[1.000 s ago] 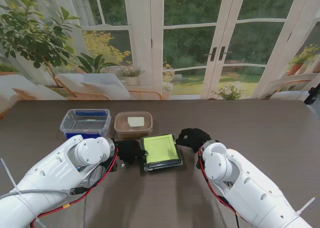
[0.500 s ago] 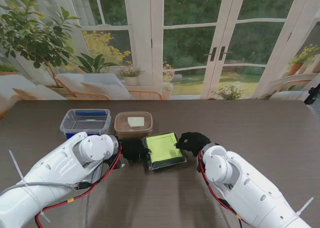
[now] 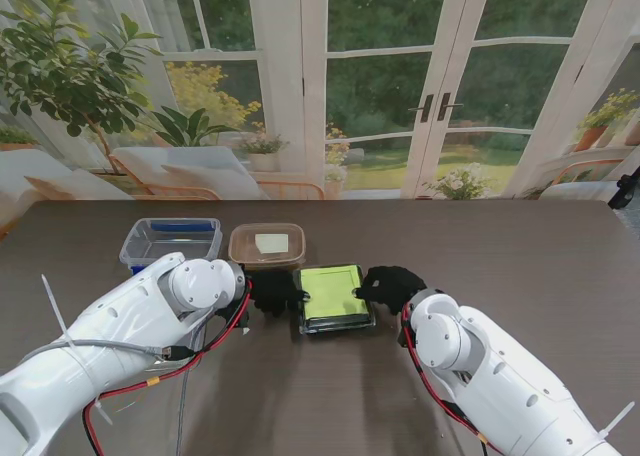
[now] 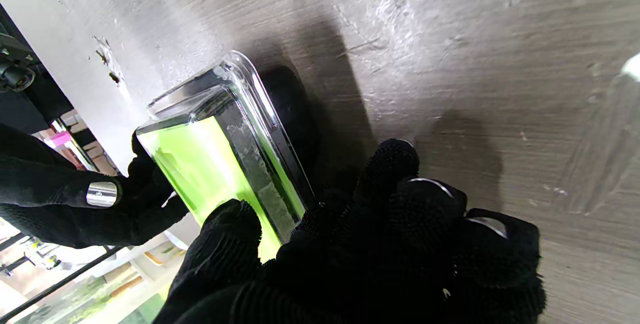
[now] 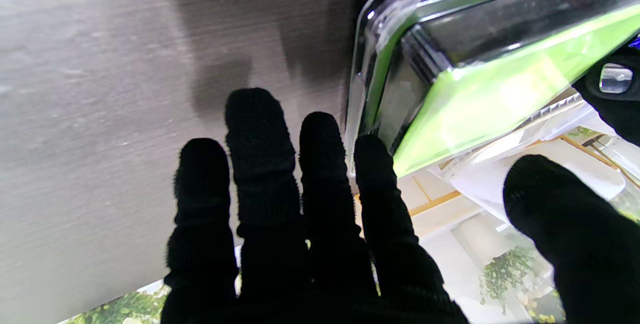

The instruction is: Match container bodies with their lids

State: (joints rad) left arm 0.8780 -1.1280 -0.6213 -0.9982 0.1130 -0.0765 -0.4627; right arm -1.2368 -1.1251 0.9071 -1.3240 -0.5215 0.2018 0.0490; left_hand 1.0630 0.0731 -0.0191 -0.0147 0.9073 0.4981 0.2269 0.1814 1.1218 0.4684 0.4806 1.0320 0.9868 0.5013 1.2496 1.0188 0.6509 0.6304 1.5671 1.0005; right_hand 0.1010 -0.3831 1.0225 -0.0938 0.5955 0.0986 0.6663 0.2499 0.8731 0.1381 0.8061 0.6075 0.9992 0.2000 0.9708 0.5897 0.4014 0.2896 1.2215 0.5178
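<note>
A clear container with a lime-green lid [image 3: 335, 296] lies on the dark table [image 3: 520, 246], between my two black-gloved hands. My left hand [image 3: 272, 291] is curled on its left edge: in the left wrist view the thumb rests on the green lid [image 4: 220, 164] and the bent fingers [image 4: 395, 179] press its side. My right hand [image 3: 390, 284] is on its right edge, open. In the right wrist view its fingers [image 5: 260, 164] lie straight along the table beside the container's rim [image 5: 380, 29], thumb held apart over the lid.
A clear container with a blue base [image 3: 170, 244] stands at the far left, partly behind my left arm. A brown container [image 3: 267, 246] with a pale sheet inside sits just beyond the green-lidded one. Windows and plants lie past the table's far edge.
The green-lidded container has slid a little to the right and away from me and squared up. Both hands moved with it, and the left arm swung inward.
</note>
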